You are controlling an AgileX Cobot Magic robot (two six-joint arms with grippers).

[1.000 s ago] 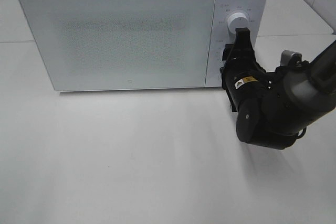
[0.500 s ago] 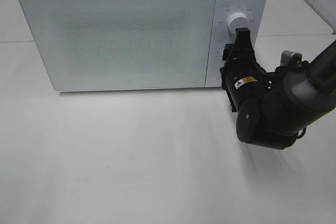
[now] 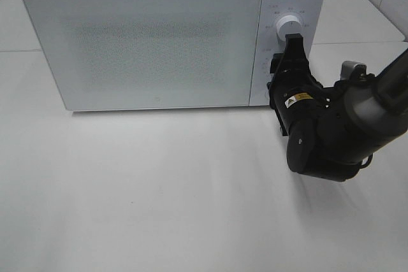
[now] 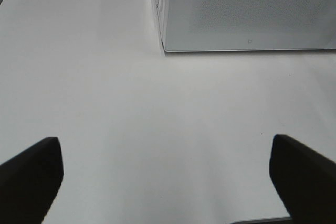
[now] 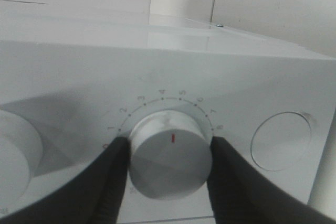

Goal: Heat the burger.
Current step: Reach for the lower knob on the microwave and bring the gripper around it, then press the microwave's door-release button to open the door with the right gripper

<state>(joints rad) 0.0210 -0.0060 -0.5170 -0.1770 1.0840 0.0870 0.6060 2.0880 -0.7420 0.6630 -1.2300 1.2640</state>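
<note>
One microwave (image 3: 146,42), two dials (image 3: 288,25): my right fingers (image 5: 107,179) pinch the numbered dial (image 5: 169,158), left fingers (image 4: 31,169) gape empty. White tabletop (image 3: 159,189), pale wall (image 5: 262,9).

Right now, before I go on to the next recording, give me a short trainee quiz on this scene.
1. True or false: the microwave door stands open.
2. The right gripper is closed on: A) a plate, B) the numbered dial, C) a door handle.
3. Fill in: the left gripper has its jaws ____.
Key: 1 false; 2 B; 3 open.
</note>
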